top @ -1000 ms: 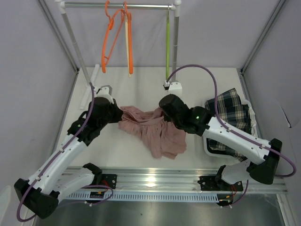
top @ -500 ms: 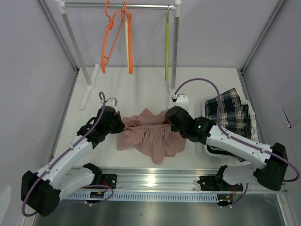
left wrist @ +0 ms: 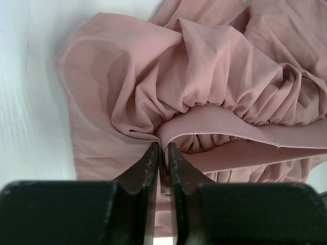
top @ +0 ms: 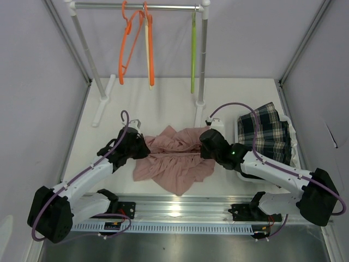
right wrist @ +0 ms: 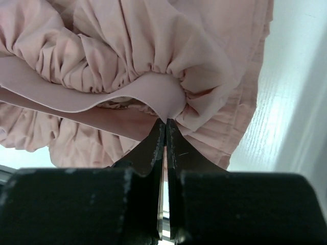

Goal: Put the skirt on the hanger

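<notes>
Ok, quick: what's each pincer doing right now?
Left pincer: closed on the waistband edge of the pink garment.
Right pincer: closed on the same pink garment's waistband.

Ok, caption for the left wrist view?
Left tool pinching the waistband of the pink garment on the white table.

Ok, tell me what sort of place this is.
Probably a robot lab test cell for clothes handling: two arms at a white table, a clothes rail with hangers, plain enclosing walls.
</notes>
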`<action>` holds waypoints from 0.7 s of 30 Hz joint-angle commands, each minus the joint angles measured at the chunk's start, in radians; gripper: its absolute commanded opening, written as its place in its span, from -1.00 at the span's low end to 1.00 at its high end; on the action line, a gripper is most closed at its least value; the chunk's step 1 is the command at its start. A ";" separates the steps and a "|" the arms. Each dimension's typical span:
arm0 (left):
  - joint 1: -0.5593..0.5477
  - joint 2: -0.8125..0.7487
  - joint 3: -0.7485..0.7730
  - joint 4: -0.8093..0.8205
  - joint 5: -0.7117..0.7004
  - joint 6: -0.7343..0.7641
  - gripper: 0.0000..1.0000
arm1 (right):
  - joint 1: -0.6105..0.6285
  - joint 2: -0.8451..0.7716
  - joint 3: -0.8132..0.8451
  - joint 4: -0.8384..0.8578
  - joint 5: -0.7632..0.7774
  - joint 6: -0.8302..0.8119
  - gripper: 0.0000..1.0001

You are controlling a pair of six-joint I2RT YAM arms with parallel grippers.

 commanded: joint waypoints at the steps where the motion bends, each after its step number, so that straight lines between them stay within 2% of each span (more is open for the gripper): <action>1: 0.010 -0.038 0.033 0.009 0.044 0.026 -0.57 | -0.003 0.005 0.018 0.051 -0.018 0.019 -1.00; 2: 0.010 -0.052 0.039 0.000 0.049 0.029 -0.52 | -0.002 0.014 0.021 0.051 -0.018 0.020 -1.00; 3: 0.010 -0.056 0.051 -0.003 0.055 0.036 -0.37 | -0.002 0.020 0.024 0.052 -0.018 0.022 -1.00; 9: 0.010 -0.099 0.096 -0.069 0.061 0.073 -0.06 | 0.000 0.051 0.062 0.031 -0.017 0.034 -1.00; 15: 0.010 -0.154 0.166 -0.150 0.079 0.119 0.04 | 0.000 0.060 0.085 0.018 -0.015 0.036 -1.00; 21: 0.010 -0.237 0.315 -0.231 0.093 0.153 0.15 | -0.002 0.062 0.094 0.008 -0.013 0.034 -1.00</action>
